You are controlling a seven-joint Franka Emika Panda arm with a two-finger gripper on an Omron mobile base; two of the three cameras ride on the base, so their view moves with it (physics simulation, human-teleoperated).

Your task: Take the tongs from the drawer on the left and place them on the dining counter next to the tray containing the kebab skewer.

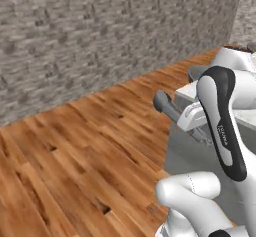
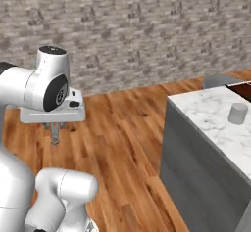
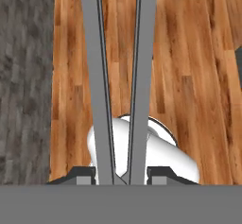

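The tongs are two slim grey metal arms that run up the hand view from between my fingertips. My gripper is shut on them near their joined end. In the left base view the tongs stick out to the left of the gripper, above the wood floor. From the right, the gripper hangs below the white hand with the tongs poking down. The dining counter stands to the right, its corner close behind the hand. A corner of the dark tray shows at the far right. The drawer and the kebab skewer are out of view.
A small grey cylinder stands on the marble near the tray. A rounded grey seat back shows behind the counter's far end. A grey brick wall closes the back. Wood floor stretches to the left.
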